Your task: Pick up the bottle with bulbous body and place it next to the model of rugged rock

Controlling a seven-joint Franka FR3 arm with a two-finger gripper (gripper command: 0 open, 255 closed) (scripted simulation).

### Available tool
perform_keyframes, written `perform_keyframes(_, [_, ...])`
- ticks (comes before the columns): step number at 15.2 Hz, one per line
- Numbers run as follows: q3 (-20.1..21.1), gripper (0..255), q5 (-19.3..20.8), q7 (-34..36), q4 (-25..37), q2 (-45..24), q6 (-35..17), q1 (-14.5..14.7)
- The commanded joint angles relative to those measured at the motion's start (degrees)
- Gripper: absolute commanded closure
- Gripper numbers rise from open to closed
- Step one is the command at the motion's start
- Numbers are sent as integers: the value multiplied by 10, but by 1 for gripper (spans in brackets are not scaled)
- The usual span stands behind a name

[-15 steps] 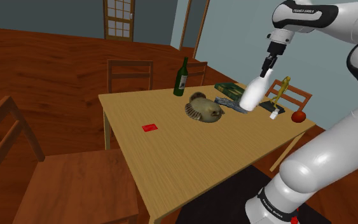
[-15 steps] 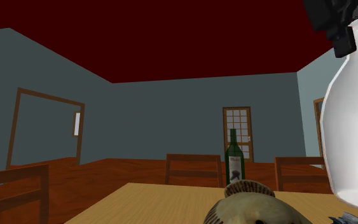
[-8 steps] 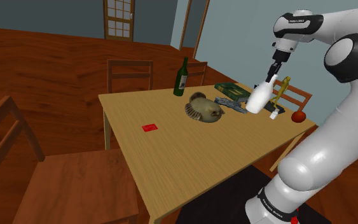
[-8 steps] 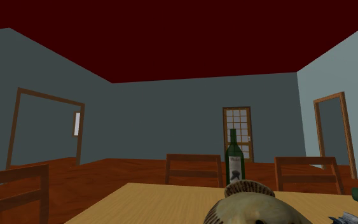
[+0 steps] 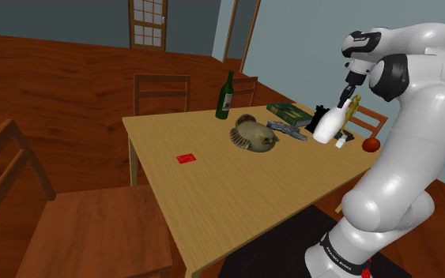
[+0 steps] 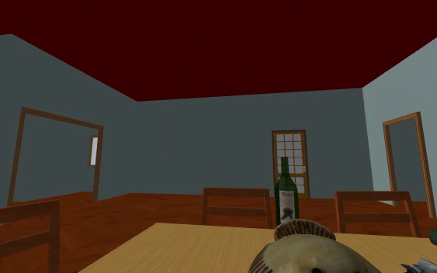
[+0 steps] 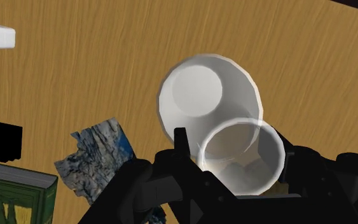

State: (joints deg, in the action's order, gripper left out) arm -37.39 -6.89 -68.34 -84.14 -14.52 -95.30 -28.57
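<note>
Closest to the shoulder camera, a wooden chair (image 5: 70,225) stands at the near end of the table (image 5: 213,197), and a little red card (image 5: 185,159) lies flat on the bare wood beyond it. Further on sits a bird-like figure with a striped, fanned tail, and just beside it, toward the shoulder view's right, the blue-grey rock model (image 5: 287,129) lies low on the table. Next comes the white bottle (image 5: 328,127), tilted, its bulbous body near the rock model with a strip of bare table between them in the wrist view; whether its base touches the wood I cannot tell. The tool (image 5: 344,101) comes down from above and is closed narrowly on the bottle's neck, the black fingers (image 7: 181,145) pressed to either side of the open mouth. A small white block (image 5: 341,143) and a red fruit (image 5: 370,144) lie near the table's edge just past the bottle. Behind the bottle stand a black figure (image 5: 319,118), a green book (image 5: 285,111) and a gold figurine (image 5: 355,103). At the far side of the table a green wine bottle (image 5: 225,96) stands upright before two chairs, and a glazed door (image 5: 147,22) shows in the far wall.
</note>
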Motion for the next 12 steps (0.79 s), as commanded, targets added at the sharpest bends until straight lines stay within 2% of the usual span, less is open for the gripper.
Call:
perform_keyframes(1, [-2,255,-28,-29,39,-46,1,-29])
perform_keyframes(4, [1,255,-68,-66,113,-118,13,-84])
perform_keyframes(12, [4,255,-66,-68,43,-113,-51,-71])
